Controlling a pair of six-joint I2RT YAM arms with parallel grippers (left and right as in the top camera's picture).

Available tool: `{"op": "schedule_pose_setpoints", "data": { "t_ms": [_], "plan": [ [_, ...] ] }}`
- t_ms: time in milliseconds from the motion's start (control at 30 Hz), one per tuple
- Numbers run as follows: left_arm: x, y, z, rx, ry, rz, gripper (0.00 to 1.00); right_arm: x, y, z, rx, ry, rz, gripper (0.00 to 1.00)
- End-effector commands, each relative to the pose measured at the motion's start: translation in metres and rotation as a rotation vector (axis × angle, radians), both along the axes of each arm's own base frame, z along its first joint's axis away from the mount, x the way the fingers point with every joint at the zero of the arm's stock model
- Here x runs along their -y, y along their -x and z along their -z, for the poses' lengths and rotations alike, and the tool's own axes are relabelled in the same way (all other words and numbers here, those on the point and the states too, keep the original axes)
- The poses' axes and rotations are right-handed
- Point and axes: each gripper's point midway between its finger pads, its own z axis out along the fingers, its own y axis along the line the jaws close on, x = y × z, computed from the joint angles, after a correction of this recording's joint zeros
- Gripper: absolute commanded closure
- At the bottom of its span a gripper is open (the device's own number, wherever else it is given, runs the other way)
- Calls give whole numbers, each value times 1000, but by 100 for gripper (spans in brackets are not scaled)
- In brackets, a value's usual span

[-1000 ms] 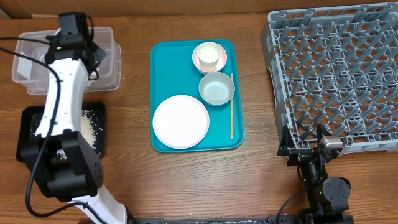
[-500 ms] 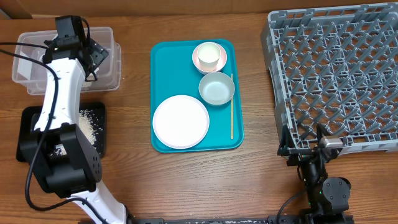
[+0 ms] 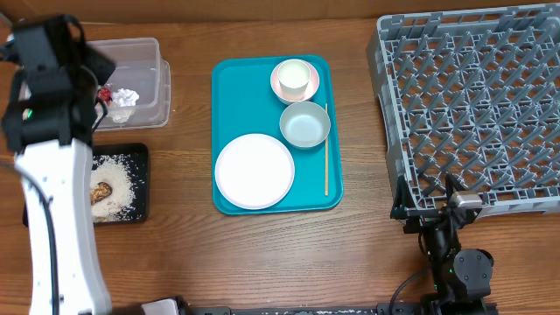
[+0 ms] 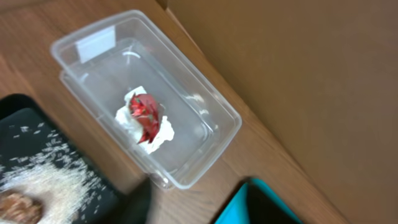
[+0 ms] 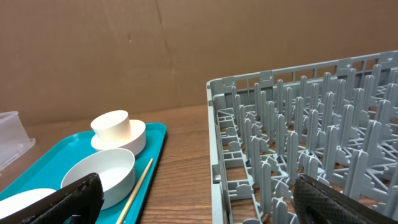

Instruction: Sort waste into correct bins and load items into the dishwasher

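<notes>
Fingers of the left gripper are hidden beneath its wrist at the overhead view's upper left, so I cannot tell their gap. Just right of it, the crumpled red wrapper sits on the crumpled white napkin inside the clear tub. The left wrist view shows both mid-frame, ungripped, and in the right wrist view the right gripper has its fingers spread wide and empty at the bottom corners, with the grey dish rack filling the right.

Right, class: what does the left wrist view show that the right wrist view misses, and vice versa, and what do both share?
Only the left wrist view shows the red wrapper on the white napkin in the clear tub, plus the black tray with rice crumbs and a brown lump. Only the right wrist view shows the grey rack, white cup in the pink bowl, grey-blue bowl and wooden stick. Both show the teal tray and wooden table.
</notes>
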Motion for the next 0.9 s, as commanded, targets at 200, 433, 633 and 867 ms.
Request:
{"op": "schedule_pose_setpoints", "data": {
  "t_ms": [200,433,633,867],
  "plan": [
    [44,58,-15,-31,127,145,16,1,0,2,1,7,6,0],
    [79,111,6,-183,277,227,13,1,0,2,1,7,6,0],
    [76,156,33,-391,290,165,13,1,0,2,1,7,6,0],
    [72,188,22,-383,220,155,11,1,0,2,1,7,6,0]
  ]
}}
